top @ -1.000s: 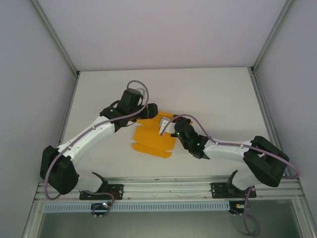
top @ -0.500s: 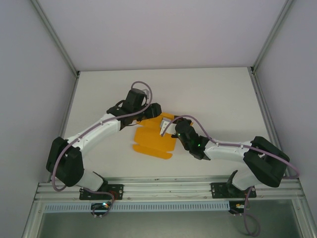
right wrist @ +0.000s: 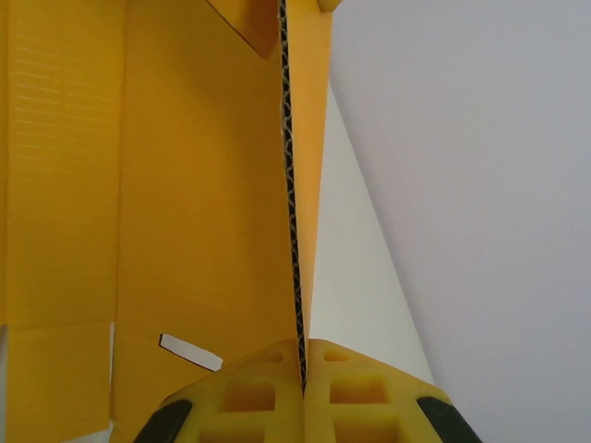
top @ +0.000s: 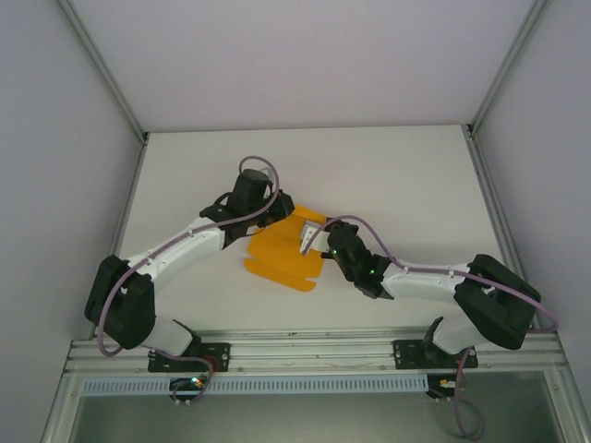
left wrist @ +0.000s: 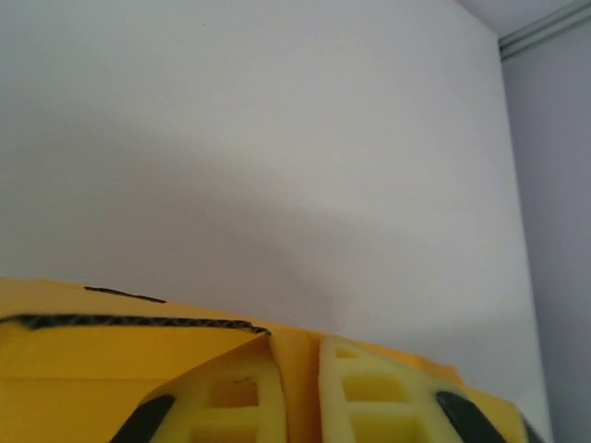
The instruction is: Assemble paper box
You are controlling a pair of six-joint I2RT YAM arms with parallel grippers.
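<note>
Nearest the arm bases, the paper box lies part-folded on the table, its near portion flat. Just beyond, the right gripper is pinched tight on a raised panel's edge. Farther back the left gripper is clamped on the far flap, so I judge both should move slowly together, creasing the card along its scores rather than tearing it.

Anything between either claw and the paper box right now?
Nothing visible. The left claw and the right claw are each shut directly on an edge of the paper box.
</note>
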